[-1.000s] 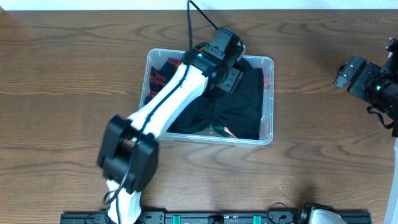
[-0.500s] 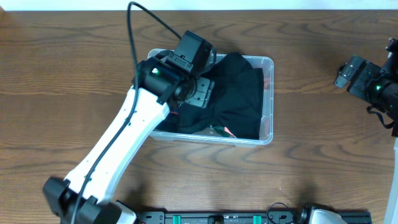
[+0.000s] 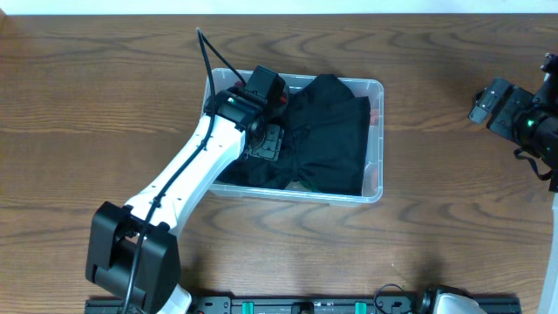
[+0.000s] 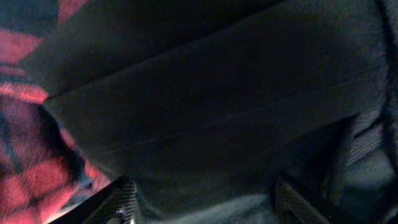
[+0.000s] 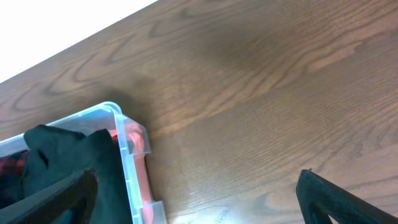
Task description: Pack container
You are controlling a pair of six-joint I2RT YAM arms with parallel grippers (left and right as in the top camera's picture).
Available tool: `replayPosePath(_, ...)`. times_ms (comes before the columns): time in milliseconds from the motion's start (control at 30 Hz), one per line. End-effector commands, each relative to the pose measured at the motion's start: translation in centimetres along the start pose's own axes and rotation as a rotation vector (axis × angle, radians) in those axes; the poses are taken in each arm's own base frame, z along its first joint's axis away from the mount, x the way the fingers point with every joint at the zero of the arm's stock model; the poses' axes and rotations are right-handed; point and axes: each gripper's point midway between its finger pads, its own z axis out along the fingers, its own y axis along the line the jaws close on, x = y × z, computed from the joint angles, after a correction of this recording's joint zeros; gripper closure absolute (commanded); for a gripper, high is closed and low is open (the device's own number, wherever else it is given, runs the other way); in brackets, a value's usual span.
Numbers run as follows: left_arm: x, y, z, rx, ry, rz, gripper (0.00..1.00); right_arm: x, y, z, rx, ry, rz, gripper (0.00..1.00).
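The clear plastic container [image 3: 381,144] stands mid-table, filled by a black garment [image 3: 336,131]. My left gripper [image 3: 268,139] is down inside the container's left half, right on the black garment. In the left wrist view its fingers [image 4: 208,202] are apart and open, a fold of black cloth [image 4: 217,106] lying between and ahead of them, with red plaid cloth [image 4: 25,186] at the left. My right gripper [image 3: 501,103] is at the far right, open and empty; its wrist view shows its fingers [image 5: 205,199] spread above bare table beside the container's corner [image 5: 124,140].
Red cloth shows through the container's right wall [image 5: 138,146]. The left arm's white links [image 3: 187,183] and cable cross the table's front left. A dark rail [image 3: 305,305] runs along the front edge. Wood tabletop [image 3: 453,201] surrounds the container.
My left gripper has moved from the container's back middle to its left half and lower onto the black garment; the arm's base link swung. The right arm has not moved.
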Motion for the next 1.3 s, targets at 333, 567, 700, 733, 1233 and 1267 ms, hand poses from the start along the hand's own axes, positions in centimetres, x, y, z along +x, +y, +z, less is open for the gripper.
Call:
replayPosePath(333, -0.9, 5.6, -22.7, -0.098, -0.502, -0.128, 0.29, 0.0, -0.1, 0.1, 0.003, 0.002, 0.007, 0.01)
replayPosePath(567, 8.6, 11.5, -28.8, -0.224, -0.614, -0.331, 0.23, 0.0, -0.1, 0.1, 0.003, 0.002, 0.007, 0.01)
replayPosePath(700, 13.6, 13.7, -28.9, -0.257, -0.617, -0.469, 0.14, 0.0, -0.1, 0.1, 0.003, 0.003, 0.007, 0.01)
replayPosePath(733, 14.6, 14.1, -28.8, -0.260, -0.625, -0.512, 0.13, 0.0, -0.1, 0.1, 0.003, 0.002, 0.007, 0.01)
replayPosePath(1233, 21.3, 15.1, -25.4, -0.228, -0.619, -0.527, 0.02, 0.0, -0.1, 0.1, 0.003, 0.003, 0.007, 0.01)
replayPosePath(1267, 21.1, 15.1, -25.5, -0.233, -0.624, -0.497, 0.02, 0.0, -0.1, 0.1, 0.003, 0.002, 0.007, 0.01)
